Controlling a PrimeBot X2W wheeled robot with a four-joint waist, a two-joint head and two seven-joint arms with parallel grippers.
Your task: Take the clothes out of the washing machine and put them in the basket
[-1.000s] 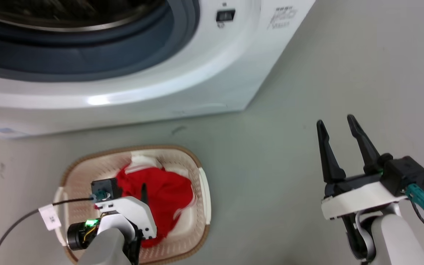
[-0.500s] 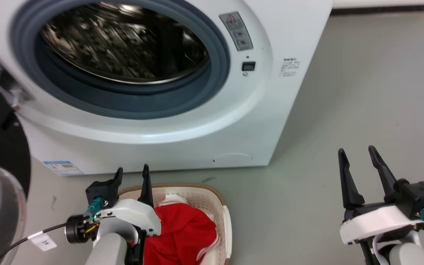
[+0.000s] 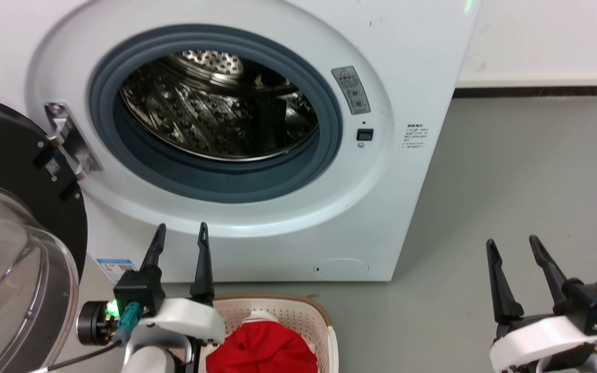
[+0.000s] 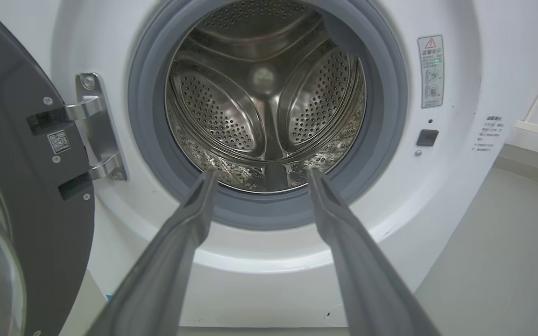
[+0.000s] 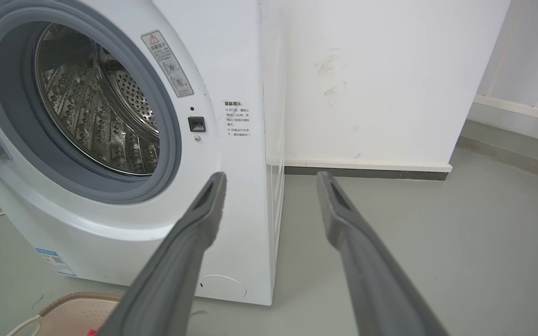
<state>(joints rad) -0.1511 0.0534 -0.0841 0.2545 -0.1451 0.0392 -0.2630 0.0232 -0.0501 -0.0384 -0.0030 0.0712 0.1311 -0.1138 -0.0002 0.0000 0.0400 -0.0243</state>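
Note:
The white washing machine (image 3: 288, 217) stands with its round door (image 3: 13, 248) swung open to the left. Its steel drum (image 3: 215, 103) shows bare perforated metal, also in the left wrist view (image 4: 264, 102). Red clothes (image 3: 262, 347) lie in the cream basket (image 3: 309, 316) on the floor in front of the machine. My left gripper (image 3: 182, 230) is open and empty, raised above the basket's left side, its fingers pointing at the machine's front. My right gripper (image 3: 511, 243) is open and empty over the floor to the machine's right. The basket's rim (image 5: 77, 298) shows in the right wrist view.
Grey floor (image 3: 526, 181) stretches to the right of the machine up to a white wall with a dark skirting (image 3: 531, 90). The open door's hinge (image 3: 68, 137) juts out at the left of the opening.
The head camera has tilted up, from the basket to the whole drum opening. My left gripper has risen out of the basket, leaving the red clothes there, and now points at the machine.

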